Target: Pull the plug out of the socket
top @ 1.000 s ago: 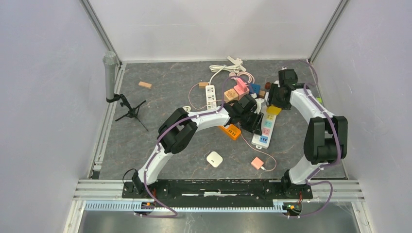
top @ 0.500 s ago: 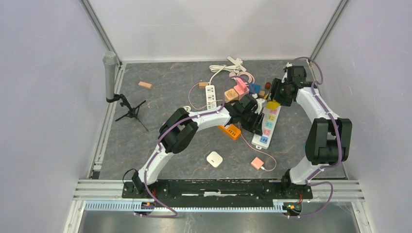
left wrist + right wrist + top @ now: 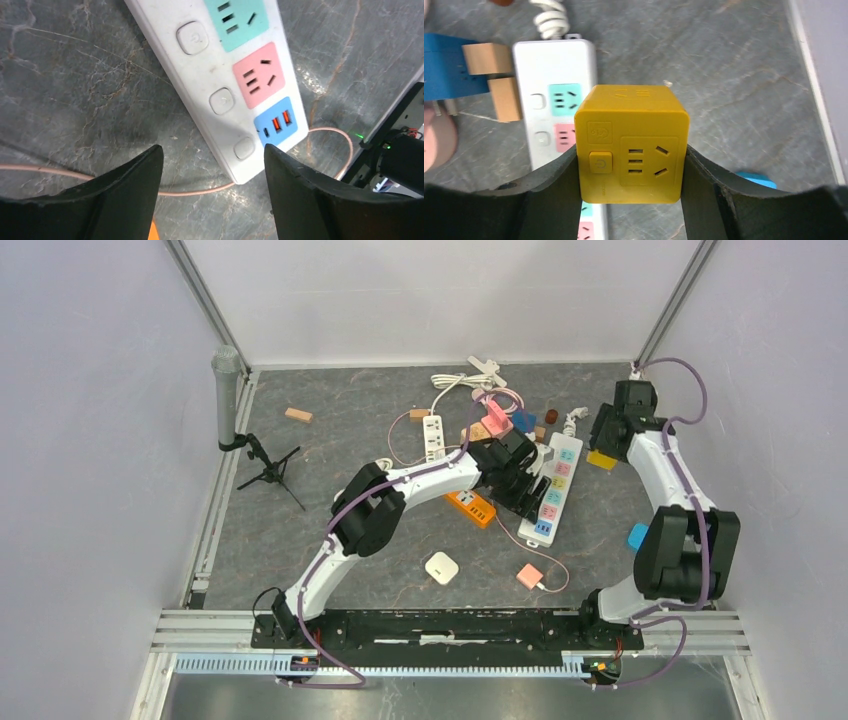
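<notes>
The right gripper (image 3: 630,165) grips the yellow cube plug (image 3: 631,125), off the power strip (image 3: 220,75), near the table's (image 3: 330,450) right edge. The left gripper's (image 3: 212,155) 2 fingers stand apart over the strip's near end.

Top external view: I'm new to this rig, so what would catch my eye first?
The yellow cube adapter clamped in the right gripper, to the right of the white power strip. Next, the strip's pastel sockets, with the left gripper open over its near end.
</notes>
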{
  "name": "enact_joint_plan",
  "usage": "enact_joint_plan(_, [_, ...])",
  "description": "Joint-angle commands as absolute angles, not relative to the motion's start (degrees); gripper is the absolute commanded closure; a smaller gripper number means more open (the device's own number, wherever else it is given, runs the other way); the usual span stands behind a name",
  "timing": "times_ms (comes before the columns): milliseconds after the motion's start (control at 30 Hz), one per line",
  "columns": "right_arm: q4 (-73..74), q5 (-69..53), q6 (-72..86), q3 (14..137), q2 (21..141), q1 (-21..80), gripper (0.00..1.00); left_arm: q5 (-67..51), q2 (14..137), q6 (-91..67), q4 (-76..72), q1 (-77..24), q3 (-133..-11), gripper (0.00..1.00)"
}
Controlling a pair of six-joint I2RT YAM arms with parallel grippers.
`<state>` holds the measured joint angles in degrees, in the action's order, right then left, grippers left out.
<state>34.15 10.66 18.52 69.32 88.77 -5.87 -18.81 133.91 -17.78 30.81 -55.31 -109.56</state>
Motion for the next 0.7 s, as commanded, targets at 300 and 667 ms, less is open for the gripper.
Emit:
enact_joint_plan(300, [28.4, 9.1, 15.0, 58.4, 85.1, -9.1, 0.93, -4.1, 117.1, -10.4, 37.3, -55.5, -114.9, 0.09])
enact_joint_plan(667, [27.6, 1.3, 14.8, 56.2, 87.5, -12.0, 0.43, 15.5, 101.7, -9.8, 34.3, -55.4, -102.8, 0.0])
